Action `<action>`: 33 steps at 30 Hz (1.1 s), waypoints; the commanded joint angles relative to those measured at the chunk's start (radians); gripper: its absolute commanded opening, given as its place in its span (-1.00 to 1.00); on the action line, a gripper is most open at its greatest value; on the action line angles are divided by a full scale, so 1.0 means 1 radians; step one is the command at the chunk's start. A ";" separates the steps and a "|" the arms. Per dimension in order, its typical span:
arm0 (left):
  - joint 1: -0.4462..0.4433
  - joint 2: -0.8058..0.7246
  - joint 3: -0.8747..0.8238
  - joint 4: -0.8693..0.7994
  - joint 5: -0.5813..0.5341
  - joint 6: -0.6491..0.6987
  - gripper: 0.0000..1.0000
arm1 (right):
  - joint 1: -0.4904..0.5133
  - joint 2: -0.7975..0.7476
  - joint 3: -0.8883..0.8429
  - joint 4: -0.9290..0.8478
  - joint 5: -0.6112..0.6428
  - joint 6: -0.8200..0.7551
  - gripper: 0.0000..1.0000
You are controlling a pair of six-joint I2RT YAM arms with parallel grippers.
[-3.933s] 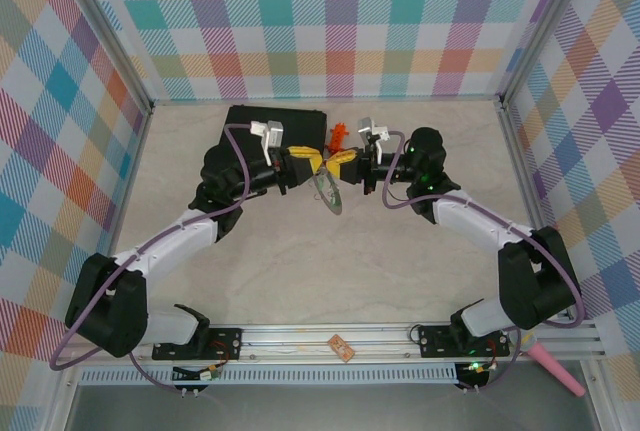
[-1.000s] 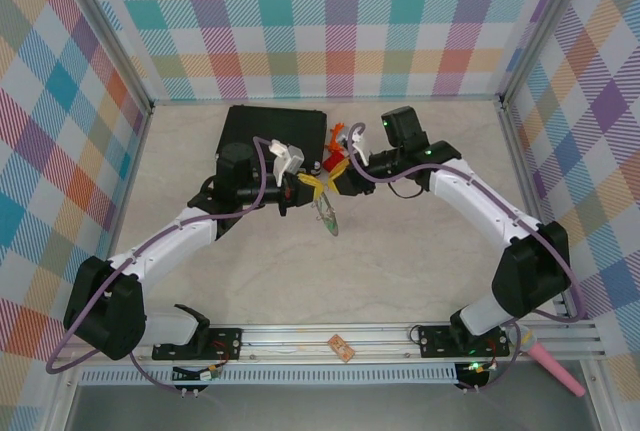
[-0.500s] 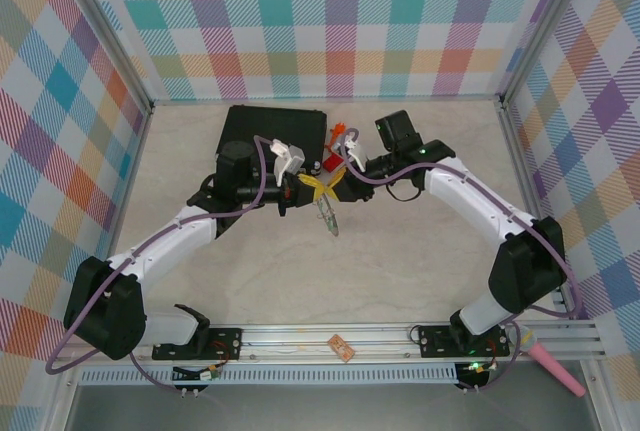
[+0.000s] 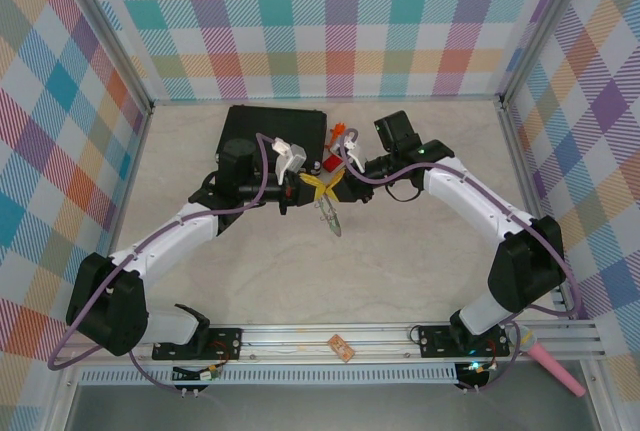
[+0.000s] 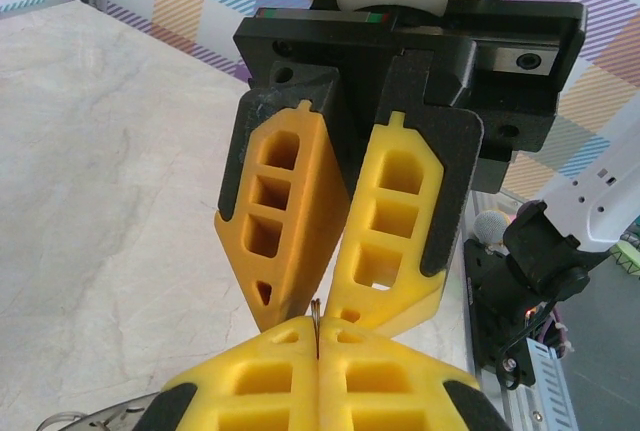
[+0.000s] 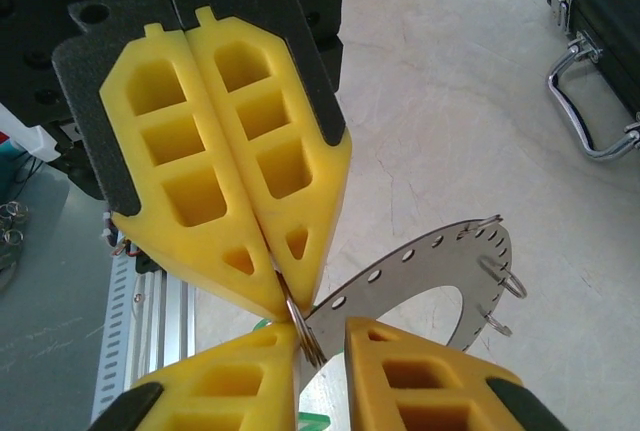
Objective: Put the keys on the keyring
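Where the two arms meet over the far middle of the table [image 4: 260, 281], just in front of the black case [image 4: 275, 126] at its far edge, we find the keyring [image 4: 329, 213] hanging tilted below the fingertips. The left gripper [image 4: 312, 189] has its yellow fingers [image 5: 250, 386] pressed together on a thin wire loop at the ring's rim; the right wrist view confirms the pinch. The right gripper [image 4: 336, 177] faces it tip to tip. Its fingers [image 6: 430, 381] stand a narrow gap apart with that same loop in the gap, and we cannot tell whether they bear on it. The ring's flat grey band, pierced with small holes, runs up and right from the pinch and carries three further wire loops [image 6: 500, 281] on its outer rim. A green sliver [image 6: 312, 419] low between the right fingers is too small to identify. Beside the case's right corner lie red and orange pieces [image 4: 340, 137].
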 commanded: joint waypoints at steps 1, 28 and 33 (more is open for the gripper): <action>-0.007 0.004 0.032 0.010 0.047 0.009 -1.00 | 0.010 -0.029 -0.007 0.038 -0.049 -0.027 -0.64; -0.005 -0.002 0.015 0.058 0.035 -0.026 -0.75 | 0.026 -0.072 -0.069 0.117 -0.065 -0.015 -1.00; 0.004 -0.063 -0.039 0.195 -0.034 -0.115 -0.44 | 0.019 -0.089 -0.113 0.207 -0.044 0.034 -1.00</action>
